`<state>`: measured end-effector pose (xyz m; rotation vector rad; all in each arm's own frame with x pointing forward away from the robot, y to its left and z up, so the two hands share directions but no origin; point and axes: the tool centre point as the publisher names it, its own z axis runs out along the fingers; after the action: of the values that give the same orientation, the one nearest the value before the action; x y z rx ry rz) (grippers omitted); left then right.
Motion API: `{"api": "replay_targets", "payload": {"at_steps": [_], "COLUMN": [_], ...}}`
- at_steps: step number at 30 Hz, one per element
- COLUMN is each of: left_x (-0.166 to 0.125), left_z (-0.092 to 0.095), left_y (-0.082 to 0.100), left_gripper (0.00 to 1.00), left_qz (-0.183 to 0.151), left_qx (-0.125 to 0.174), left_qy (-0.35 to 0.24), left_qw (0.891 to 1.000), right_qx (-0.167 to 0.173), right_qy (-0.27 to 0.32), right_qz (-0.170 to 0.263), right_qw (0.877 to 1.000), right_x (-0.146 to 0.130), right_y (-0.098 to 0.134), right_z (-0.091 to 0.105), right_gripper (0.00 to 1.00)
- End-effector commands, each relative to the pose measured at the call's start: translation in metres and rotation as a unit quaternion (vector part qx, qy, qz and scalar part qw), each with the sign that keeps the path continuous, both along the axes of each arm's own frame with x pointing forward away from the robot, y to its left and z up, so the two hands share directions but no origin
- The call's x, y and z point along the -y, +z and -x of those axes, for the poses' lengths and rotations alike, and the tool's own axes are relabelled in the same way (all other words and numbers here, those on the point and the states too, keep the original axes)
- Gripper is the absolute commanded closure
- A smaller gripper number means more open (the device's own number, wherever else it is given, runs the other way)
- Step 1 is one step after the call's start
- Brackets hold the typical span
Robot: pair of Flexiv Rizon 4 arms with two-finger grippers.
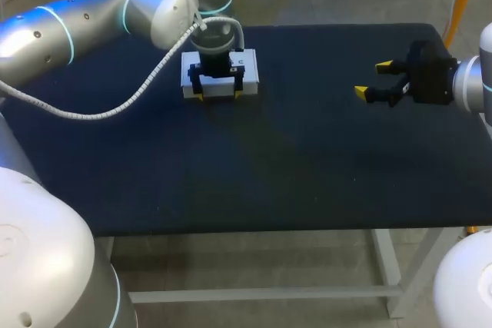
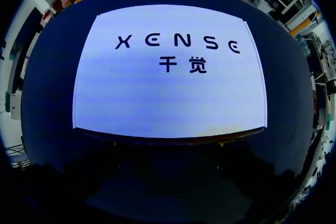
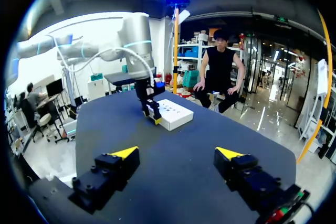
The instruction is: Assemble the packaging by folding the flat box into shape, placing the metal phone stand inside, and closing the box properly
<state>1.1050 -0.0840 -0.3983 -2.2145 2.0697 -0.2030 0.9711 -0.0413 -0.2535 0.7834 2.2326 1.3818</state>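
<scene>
**Status.** The white box (image 1: 249, 69) stands on the far left part of the bench (image 1: 292, 159). It is folded into a shallow closed shape with its printed lid face up. No flat blank and no metal phone stand show anywhere on the bench, so the stand is probably inside already; that is inferred, not seen. Folding and loading look done. What appears left is seating the lid or front flap firmly.

**Left end effector** (image 1: 220, 95): directly over the box, pointing down. Its yellow tips are spread and set at the box's near long edge, both within the box's length. It does not pinch the box from two sides. Whether the tips press on the edge cannot be told.

**Right end effector** (image 1: 373, 78): spread, holding nothing, hovering above bare bench well apart from the box.

**View comparison.**
- The head view gives the layout and the spacing of the left tips.
- The left wrist view is filled by the lid (image 2: 168, 98), which is flat and uncreased. A thin dark line runs along its near edge — gap or shadow, undetermined. The arm's own fingers are lost in the dark below.
- The right wrist view shows the box (image 3: 176, 113) from the side: low profile, lid level, with the left end effector (image 3: 153, 114) at its edge. It also shows its own two tips wide apart — nothing between them.
</scene>
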Motion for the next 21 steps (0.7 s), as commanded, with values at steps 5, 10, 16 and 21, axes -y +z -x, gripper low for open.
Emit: {"api": "replay_targets", "payload": {"at_steps": [5,10,16,21], "left_x": [-0.005,-0.008,-0.012,-0.014], "left_z": [-0.044,-0.065,-0.087,-0.097], "left_y": [-0.004,-0.001,0.001,0.003], "left_gripper": [0.00,0.00,0.00,0.00], "left_qz": [-0.003,-0.002,-0.003,0.000], "left_qx": [-0.036,-0.034,-0.036,-0.035], "left_qy": [-0.005,-0.007,-0.009,-0.011], "left_qw": [0.999,0.999,0.999,0.999], "right_qx": [0.002,0.002,0.002,0.002], "right_qy": [0.002,0.002,0.002,0.002], "right_qz": [-0.003,-0.003,-0.003,-0.003], "right_qw": [1.000,1.000,1.000,1.000], "right_x": [0.001,0.001,0.001,0.001], "right_y": [-0.001,-0.001,-0.001,-0.001], "right_z": [0.001,0.001,0.001,0.001], "right_gripper": [0.00,0.00,0.00,0.00]}}
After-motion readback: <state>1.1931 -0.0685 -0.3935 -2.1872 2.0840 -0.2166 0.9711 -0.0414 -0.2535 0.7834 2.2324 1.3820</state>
